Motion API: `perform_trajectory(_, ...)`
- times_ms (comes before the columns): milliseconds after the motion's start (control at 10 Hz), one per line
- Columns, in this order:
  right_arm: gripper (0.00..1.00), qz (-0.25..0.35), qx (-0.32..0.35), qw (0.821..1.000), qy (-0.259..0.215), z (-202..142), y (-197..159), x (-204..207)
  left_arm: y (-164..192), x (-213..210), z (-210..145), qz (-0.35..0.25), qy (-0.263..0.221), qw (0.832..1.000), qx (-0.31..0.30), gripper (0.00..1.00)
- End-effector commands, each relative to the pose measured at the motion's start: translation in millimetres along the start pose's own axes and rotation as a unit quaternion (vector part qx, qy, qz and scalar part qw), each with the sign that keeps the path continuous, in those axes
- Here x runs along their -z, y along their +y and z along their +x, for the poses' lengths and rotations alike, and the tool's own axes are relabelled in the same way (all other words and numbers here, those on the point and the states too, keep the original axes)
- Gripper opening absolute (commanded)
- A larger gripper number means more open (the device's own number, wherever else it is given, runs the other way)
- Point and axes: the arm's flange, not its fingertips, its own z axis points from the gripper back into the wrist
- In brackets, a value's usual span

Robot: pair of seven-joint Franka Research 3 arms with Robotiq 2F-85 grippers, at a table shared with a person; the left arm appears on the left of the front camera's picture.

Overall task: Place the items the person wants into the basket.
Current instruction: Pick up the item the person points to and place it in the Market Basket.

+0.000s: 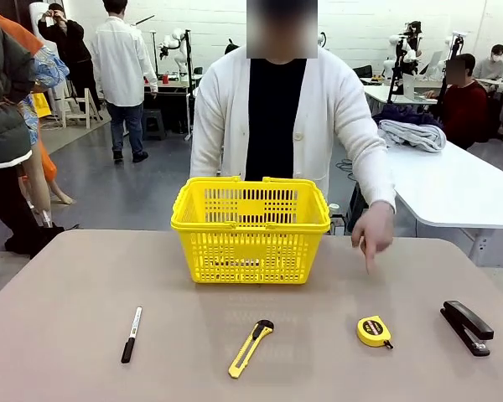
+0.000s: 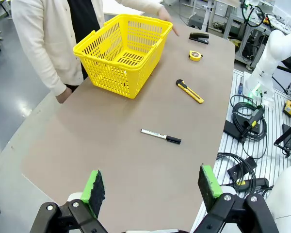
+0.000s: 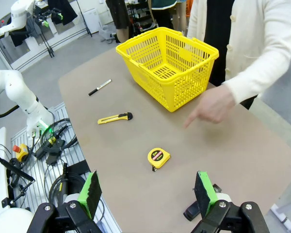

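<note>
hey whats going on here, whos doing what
A person's hand points down at the table, just behind the tape measure. The tape measure, stapler, knife and marker lie in a row in front of the basket, which looks empty. The left end effector and right end effector hang open over the near side, holding nothing.

Five things on the surface, one of each kind.
One yellow basket sits at the centre of the frame; across the lower part, left to right, lie one marker, one utility knife, one tape measure and one stapler.
</note>
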Motion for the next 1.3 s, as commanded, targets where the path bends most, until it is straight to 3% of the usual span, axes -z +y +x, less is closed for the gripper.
perform_trajectory(0,1.00,0.006,-0.009,1.000,-0.010,0.1,-1.7,0.1,0.1,-1.2,1.2,0.001,-0.003,1.000,0.002,1.00)
perform_trajectory(800,1.00,0.000,0.000,1.000,0.000,0.0,0.0,0.0,0.1,-1.2,1.2,0.001,-0.003,1.000,0.002,1.00)
perform_trajectory(900,1.00,-0.024,0.055,0.995,0.080,26.5,7.6,16.5,0.1,-1.2,1.2,0.001,-0.003,1.000,0.002,1.00)
perform_trajectory(1200,1.00,-0.029,0.151,0.962,0.224,97.2,25.8,84.1,0.1,-1.2,1.2,0.001,-0.003,1.000,0.002,1.00)
